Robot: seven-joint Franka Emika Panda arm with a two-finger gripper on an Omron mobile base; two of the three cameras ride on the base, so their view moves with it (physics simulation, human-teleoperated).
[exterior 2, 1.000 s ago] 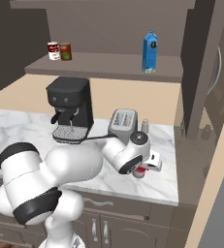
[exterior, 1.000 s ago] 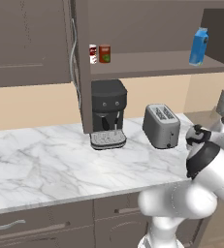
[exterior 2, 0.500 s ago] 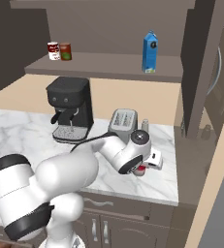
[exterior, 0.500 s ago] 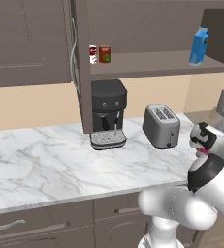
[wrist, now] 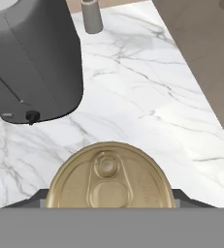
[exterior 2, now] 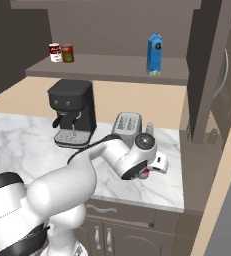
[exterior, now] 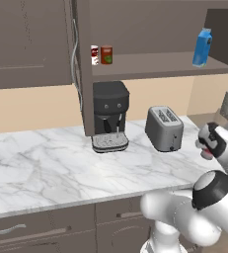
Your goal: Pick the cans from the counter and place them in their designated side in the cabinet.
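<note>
A: Worktop (exterior: 46, 173) first: white marble over dark drawers, broad and bare on its left half, with the coffee machine (exterior: 109, 116) and the toaster (exterior: 164, 128) set toward the back. The front edge runs free up to where the arm reaches in over it, toward the right end.

B: And at the right end?

A: The marble stops at a straight edge, with an upright brown panel beyond it. In the hand view that edge runs diagonally past the can (wrist: 110, 178), and the strip of marble between the toaster's rounded corner and the edge is bare apart from a small grey shaker (wrist: 91, 16) farther back.

B: Where is the gripper?

A: Near that right end, in front of the toaster, the gripper (exterior 2: 147, 172) is low over the marble. A bit of red shows under it in both base views.

B: Fingers?

A: The two dark fingers (wrist: 26, 199) sit at either side of the can's gold pull-tab lid, close against its rim. They look closed on the can, though the tips are mostly cut off at the bottom, so I say that with some caution. I cannot tell whether the can stands on the marble or is lifted.

B: The cabinet?

A: The cabinet (exterior: 150, 64) shelf runs above the machines. A white can with red marks (exterior: 94, 55) and a dark red-brown can (exterior: 106, 54) stand just beside each other at its left end, a blue carton (exterior: 202, 47) stands at the right, and the long middle stretch is bare.
</note>
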